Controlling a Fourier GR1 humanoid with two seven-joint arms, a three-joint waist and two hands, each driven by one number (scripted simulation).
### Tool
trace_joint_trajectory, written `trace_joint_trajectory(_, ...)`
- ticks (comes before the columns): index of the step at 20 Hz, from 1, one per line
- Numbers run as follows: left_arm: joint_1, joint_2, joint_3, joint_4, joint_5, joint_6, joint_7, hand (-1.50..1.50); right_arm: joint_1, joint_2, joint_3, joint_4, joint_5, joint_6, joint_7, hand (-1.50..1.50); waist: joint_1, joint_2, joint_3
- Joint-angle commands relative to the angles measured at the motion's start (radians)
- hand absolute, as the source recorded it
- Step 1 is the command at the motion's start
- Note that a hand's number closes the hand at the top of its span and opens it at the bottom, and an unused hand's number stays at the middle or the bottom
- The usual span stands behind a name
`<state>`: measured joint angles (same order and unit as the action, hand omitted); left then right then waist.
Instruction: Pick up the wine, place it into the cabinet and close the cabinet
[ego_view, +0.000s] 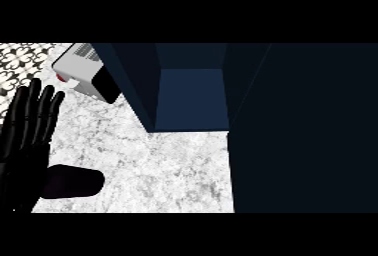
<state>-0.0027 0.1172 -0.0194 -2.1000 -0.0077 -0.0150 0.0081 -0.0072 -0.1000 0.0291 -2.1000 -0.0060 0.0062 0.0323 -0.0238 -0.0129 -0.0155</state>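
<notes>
Head view: left hand (29, 125) rests spread, fingers straight, at the left edge; right hand unseen. The wine is not identifiable. Cabinet (192, 95) stands open, its door (303, 130) at right; apparently the pick-up step, requiring a grasp of the dark bottle on the counter.

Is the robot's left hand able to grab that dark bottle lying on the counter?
Probably yes. The left hand is open, right beside the dark bottle on the marble counter, with nothing between them.
</notes>
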Motion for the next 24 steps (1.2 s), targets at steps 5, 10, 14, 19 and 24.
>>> trace_joint_trajectory(5,0.02,0.164,0.222,0.045,0.374,-0.303,-0.162,-1.5,0.113,-0.045,-0.076,-0.09,-0.058,0.056,-0.056,-1.5,0.021,0.01,0.015)
trace_joint_trajectory(10,0.065,0.091,0.13,0.094,0.634,-0.317,0.063,-1.5,0.185,-0.065,0.047,-0.129,-0.21,0.186,0.087,-1.5,0.017,0.008,0.016)
trace_joint_trajectory(14,0.097,0.151,0.193,0.074,0.771,-0.344,0.136,-1.5,0.189,-0.069,0.03,-0.15,-0.249,0.192,0.131,-1.5,0.026,0.011,0.016)
trace_joint_trajectory(19,0.102,0.147,0.215,0.01,0.822,-0.313,0.204,-1.5,0.161,-0.111,-0.08,-0.214,-0.377,0.223,0.23,-1.5,0.024,0.012,0.016)
trace_joint_trajectory(24,0.122,0.134,0.259,0.013,0.828,-0.352,0.206,-1.5,0.212,-0.047,-0.008,-0.301,-0.286,0.194,0.261,-1.5,0.024,0.012,0.015)
